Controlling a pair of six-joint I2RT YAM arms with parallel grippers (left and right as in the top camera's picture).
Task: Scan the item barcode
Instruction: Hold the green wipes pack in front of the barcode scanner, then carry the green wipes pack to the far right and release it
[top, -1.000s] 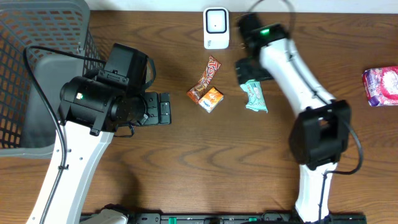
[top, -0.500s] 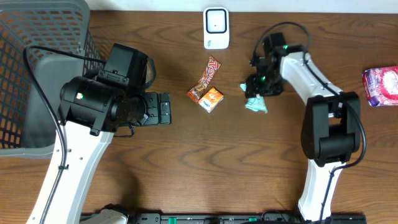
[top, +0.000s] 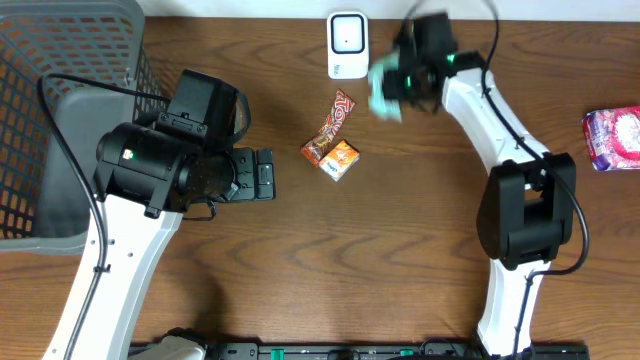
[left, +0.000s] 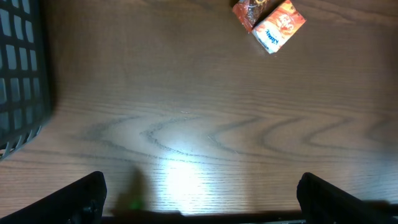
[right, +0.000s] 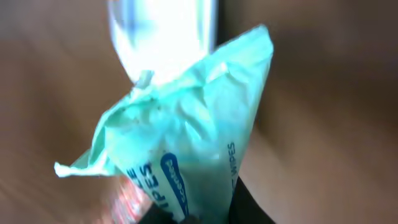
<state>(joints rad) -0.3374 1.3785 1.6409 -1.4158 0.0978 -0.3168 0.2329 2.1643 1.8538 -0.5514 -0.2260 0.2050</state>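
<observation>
lifted off the table (top: 420, 250), the wipes packet (top: 383, 88) now sits clenched in the right gripper (top: 402, 78) beside the scanner (top: 347, 45) at twelve o'clock, likely presenting its barcode; left gripper (top: 262, 175) gapes idle.

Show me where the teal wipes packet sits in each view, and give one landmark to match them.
Overhead: teal wipes packet, blurred, top centre, held by the right tool beside the white scanner.
Left wrist: not in it.
Right wrist: fills the middle, gripped at the bottom edge.
Landmark: the orange box, centre overhead, top right in the left wrist view.
</observation>
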